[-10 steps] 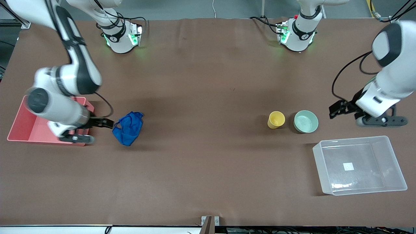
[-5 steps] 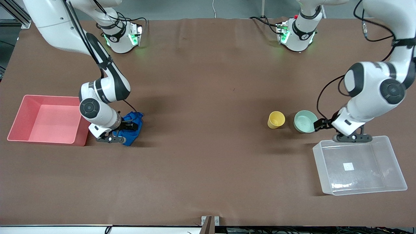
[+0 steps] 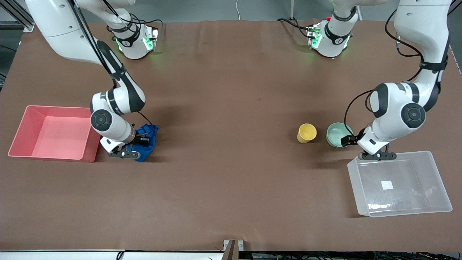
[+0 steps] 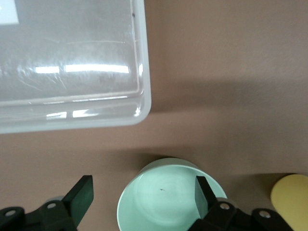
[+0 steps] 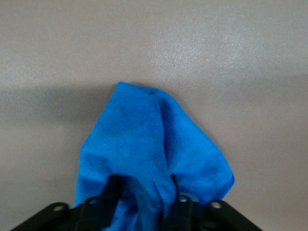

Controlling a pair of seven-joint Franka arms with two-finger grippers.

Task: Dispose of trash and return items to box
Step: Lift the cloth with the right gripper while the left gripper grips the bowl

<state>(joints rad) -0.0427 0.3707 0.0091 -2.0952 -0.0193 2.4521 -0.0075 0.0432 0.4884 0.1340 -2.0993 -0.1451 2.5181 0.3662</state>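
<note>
Trash, a bright-blue wrinkled soft cloth piece (image 3: 146, 142), sits bunched between my right gripper (image 3: 139, 141) fingers, which pinch it on the table beside the pink opaque bin's (image 3: 21, 124) corner; next I judge lift and carry over that bin. My left gripper (image 3: 349, 140), wide open, straddles the mint-green shallow bowl's (image 3: 335, 134) rim near the clear plastic tub's (image 3: 438, 173) corner.

A brown table covering (image 3: 231, 173) spans the whole work surface. A pink opaque rectangular bin (image 3: 21, 131) rests on it at the right arm's end of the table; its interior shows no contents. At the table edge nearest the front camera sits a small grey metal fitting (image 3: 233, 245), possibly a bracket or clamp.
</note>
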